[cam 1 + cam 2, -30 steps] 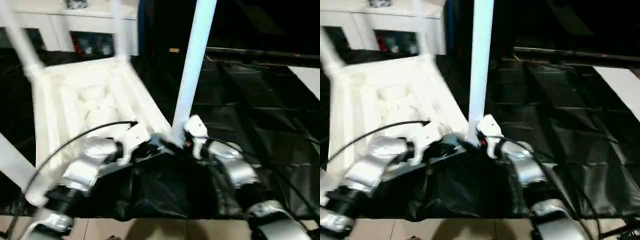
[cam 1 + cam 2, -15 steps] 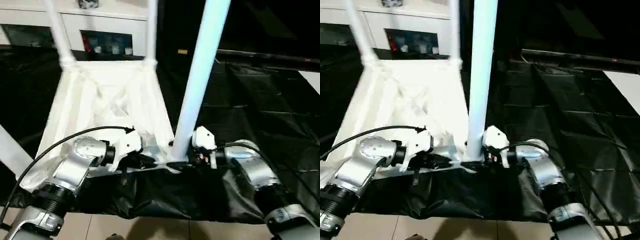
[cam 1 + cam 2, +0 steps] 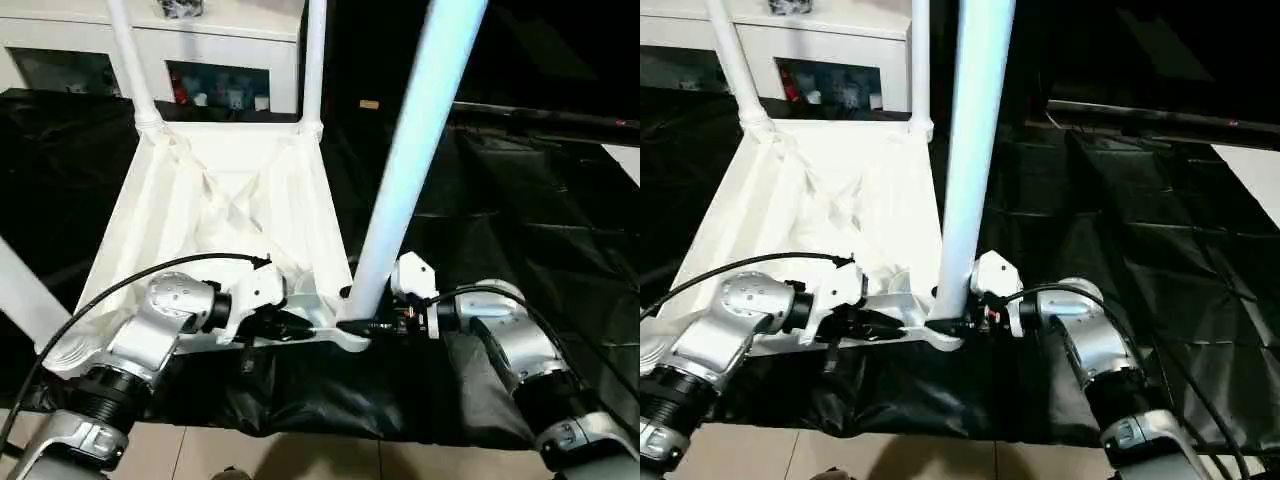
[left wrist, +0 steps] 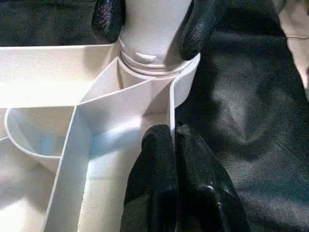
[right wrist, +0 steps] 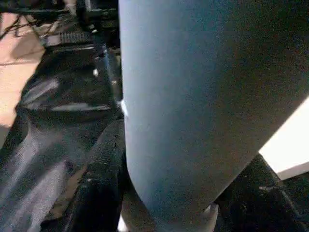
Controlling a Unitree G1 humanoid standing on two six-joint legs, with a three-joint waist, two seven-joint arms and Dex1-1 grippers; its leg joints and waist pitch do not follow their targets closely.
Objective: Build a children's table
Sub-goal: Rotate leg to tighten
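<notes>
While the right tool [image 3: 368,322] clamps the near leg [image 3: 405,190] and the left tool [image 4: 174,145], fingers together, braces the upturned top [image 3: 230,215], a skewed push could jam the socket [image 4: 157,65].

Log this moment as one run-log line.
step: seat near leg in top | right gripper: around leg base | left gripper: shut on rim | far legs: fitted

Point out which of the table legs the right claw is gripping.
The near-right leg, the thick one rising closest to the camera. The right claw straddles its base at the corner socket; the two far legs and the near-left one stand untouched.
</notes>
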